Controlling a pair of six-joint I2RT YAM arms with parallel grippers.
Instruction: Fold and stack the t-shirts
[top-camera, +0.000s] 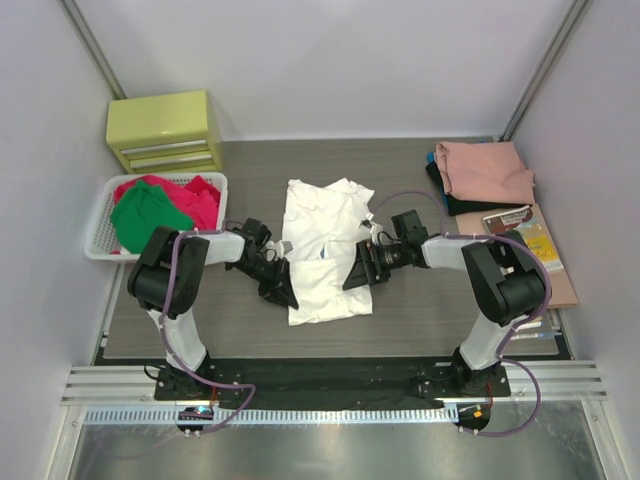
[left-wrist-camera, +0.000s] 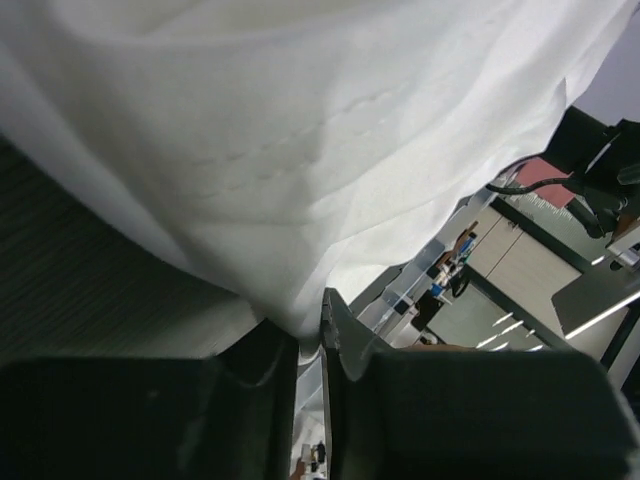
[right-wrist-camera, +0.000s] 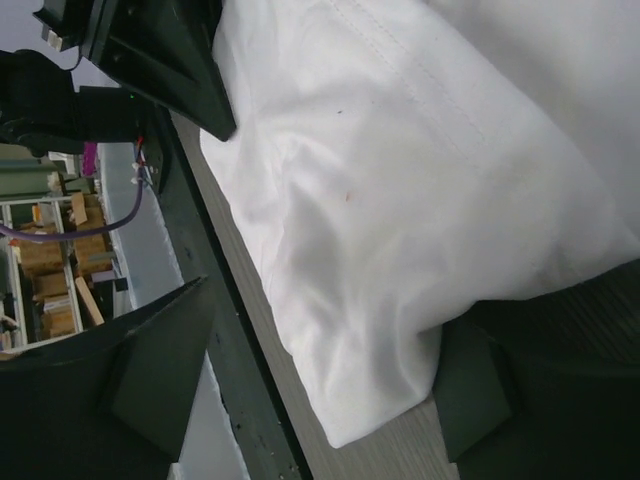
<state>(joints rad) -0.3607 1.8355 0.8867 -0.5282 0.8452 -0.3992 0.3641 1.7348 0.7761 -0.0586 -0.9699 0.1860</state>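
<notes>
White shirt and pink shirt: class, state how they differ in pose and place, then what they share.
The white shirt lies spread and wrinkled; the pink shirt is neatly folded. The white shirt rests directly on the table, centre; the pink shirt tops a dark garment at far right. Both are cloth.

A white t-shirt (top-camera: 322, 250) lies mid-table, the left gripper (top-camera: 283, 293) at its left edge, the right gripper (top-camera: 355, 278) at its right. A red shirt (top-camera: 197, 196) and a green shirt (top-camera: 145, 216) fill a basket (top-camera: 100, 228) at the left edge of the table (top-camera: 420, 322).

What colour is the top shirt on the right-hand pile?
Top shirt: salmon-pink, best in top external view.
</notes>
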